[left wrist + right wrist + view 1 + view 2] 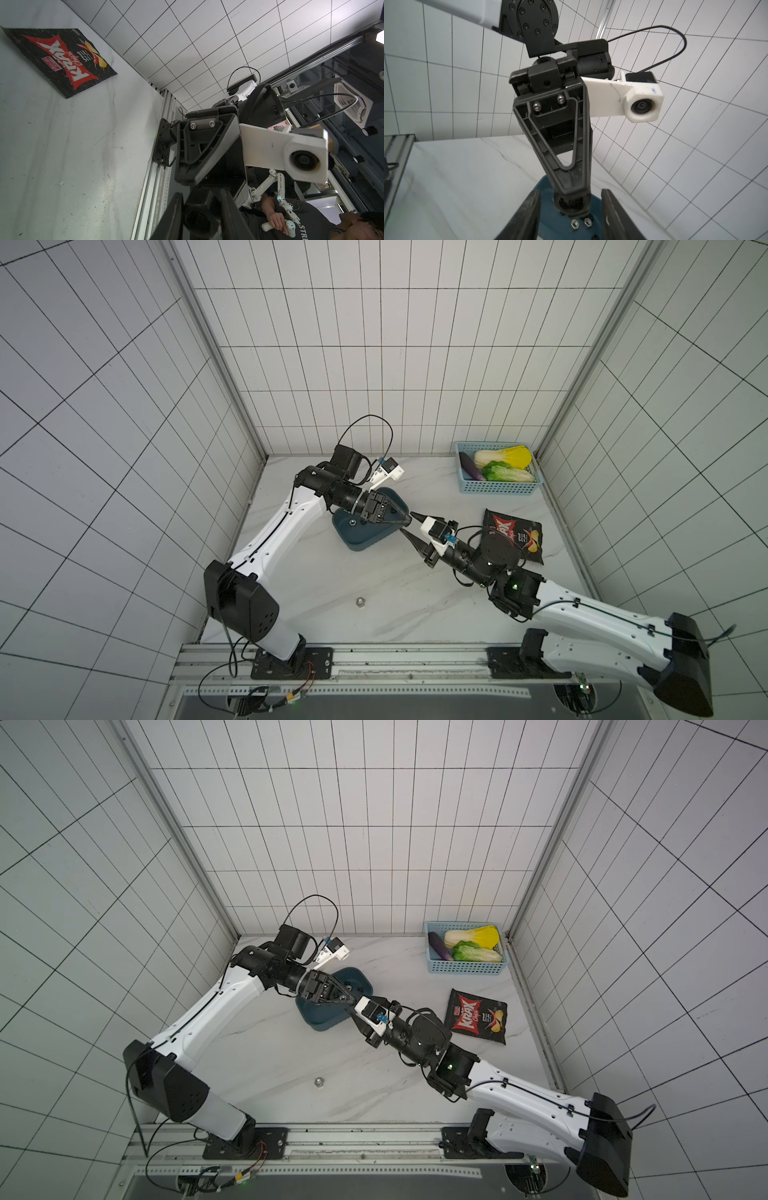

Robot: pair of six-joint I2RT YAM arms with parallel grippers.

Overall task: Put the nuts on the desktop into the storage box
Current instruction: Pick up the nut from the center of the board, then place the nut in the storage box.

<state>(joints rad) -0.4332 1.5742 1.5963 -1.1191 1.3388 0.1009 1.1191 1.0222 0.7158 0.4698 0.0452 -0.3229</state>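
You had the white, grey-veined desktop (374,572) carrying four things in both top views. The teal box (358,540) sat toward the back, a little left of the middle. A light blue basket (494,488) stood in the far right corner, close to both walls. A black and red chips bag (519,536) lay flat in front of the basket near the right edge, apart from it. One silver nut (360,602) lay alone on bare marble toward the front, well apart from the box.
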